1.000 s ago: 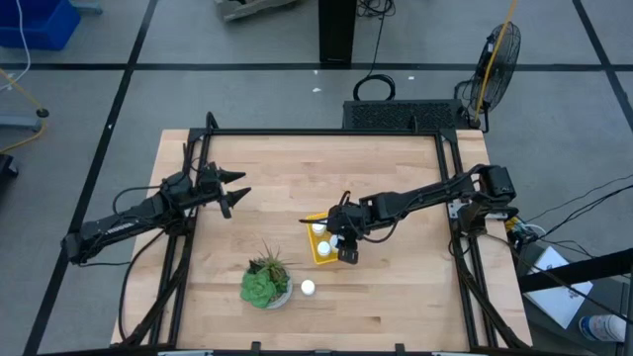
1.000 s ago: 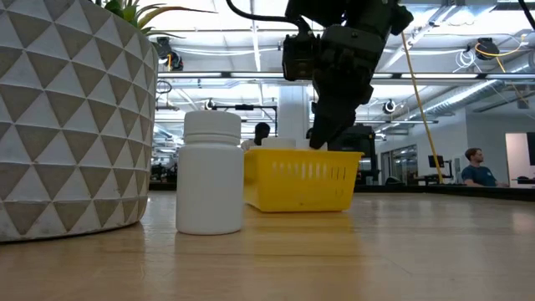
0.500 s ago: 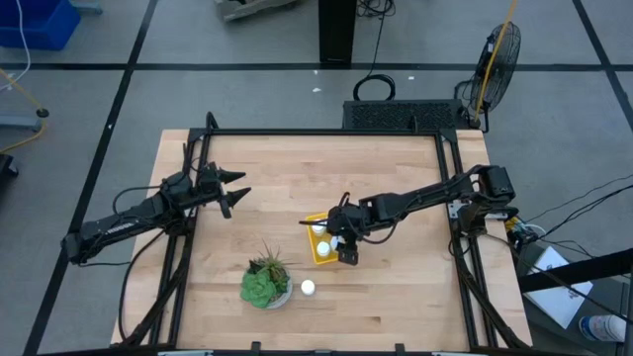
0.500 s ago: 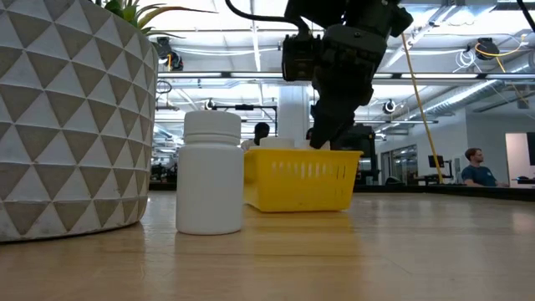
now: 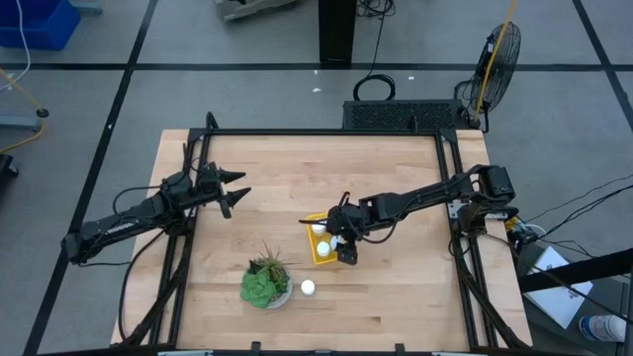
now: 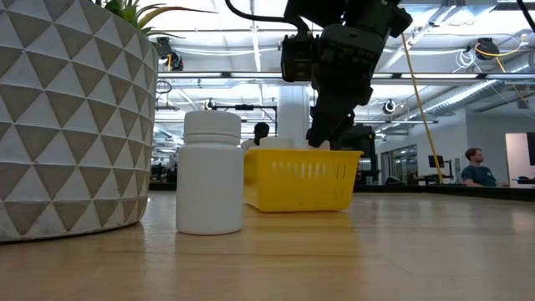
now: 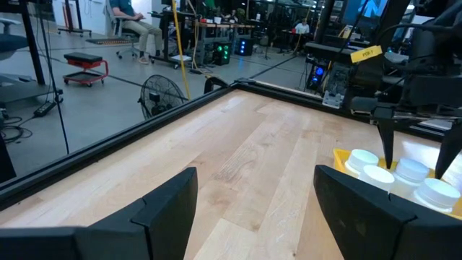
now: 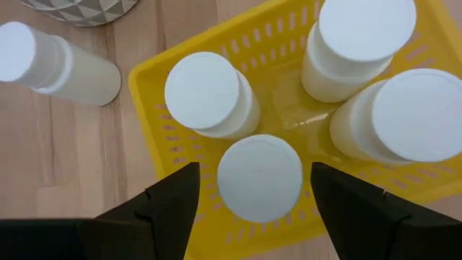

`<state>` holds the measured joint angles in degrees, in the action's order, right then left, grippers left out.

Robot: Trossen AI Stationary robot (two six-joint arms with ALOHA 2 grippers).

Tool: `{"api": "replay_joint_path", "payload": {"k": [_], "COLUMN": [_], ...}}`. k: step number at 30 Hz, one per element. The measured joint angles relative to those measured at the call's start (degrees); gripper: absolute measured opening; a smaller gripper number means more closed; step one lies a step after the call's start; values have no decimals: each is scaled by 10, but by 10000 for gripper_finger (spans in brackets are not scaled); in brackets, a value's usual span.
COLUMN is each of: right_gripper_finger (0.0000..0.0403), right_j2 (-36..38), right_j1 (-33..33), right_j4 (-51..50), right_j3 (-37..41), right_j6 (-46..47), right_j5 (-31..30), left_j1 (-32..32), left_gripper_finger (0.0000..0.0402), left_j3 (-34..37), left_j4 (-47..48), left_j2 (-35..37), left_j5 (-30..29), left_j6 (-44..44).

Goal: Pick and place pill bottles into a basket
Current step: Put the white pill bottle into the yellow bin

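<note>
Wooden table (image 5: pixel 297 178), mid-task: four pill bottles (image 8: pixel 258 177) stand in the yellow basket (image 8: pixel 155 133) near the centre, under the right gripper (image 8: pixel 245 189), its fingers spread and empty. Idle near the left edge, the left gripper (image 5: pixel 234 192) is also parted. One last bottle (image 5: pixel 308 288) beside the potted plant (image 5: pixel 265 282) near the front edge looks light, rigid and smooth, probably best gripped around its body.

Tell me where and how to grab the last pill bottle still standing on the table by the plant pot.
Take the pill bottle around its straight body just under the cap, coming straight down. It stands upright, with the plant pot close on one side and the yellow basket on the other, so a side approach looks cramped.
</note>
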<state>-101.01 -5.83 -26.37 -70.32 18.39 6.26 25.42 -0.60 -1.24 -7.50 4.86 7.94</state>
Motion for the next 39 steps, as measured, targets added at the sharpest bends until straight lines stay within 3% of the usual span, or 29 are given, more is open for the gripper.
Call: {"api": "replay_joint_path", "payload": {"k": [8, 18, 23, 29, 34, 39], "right_gripper_finger": [259, 261, 258, 258, 254, 251], "right_j2": [18, 98, 175, 286, 373, 495], "right_j1": [10, 14, 14, 13, 13, 12], "right_j4": [-3, -2, 56, 146, 120, 73], "right_j3": [0, 0, 0, -1, 8, 98], "right_j6": [5, 19, -21, -110, -147, -121], "right_j5": [5, -2, -13, -95, -110, -160], "left_j1": [0, 0, 0, 0, 0, 0], "left_gripper_finger": [282, 282, 282, 282, 282, 282], "left_j3": [0, 0, 0, 0, 0, 0], "left_j4": [0, 0, -4, -22, -14, -13], "left_j2": [0, 0, 0, 0, 0, 0], "left_j5": [0, 0, 23, 58, 71, 71], "left_j6": [0, 1, 36, 120, 117, 99]}}
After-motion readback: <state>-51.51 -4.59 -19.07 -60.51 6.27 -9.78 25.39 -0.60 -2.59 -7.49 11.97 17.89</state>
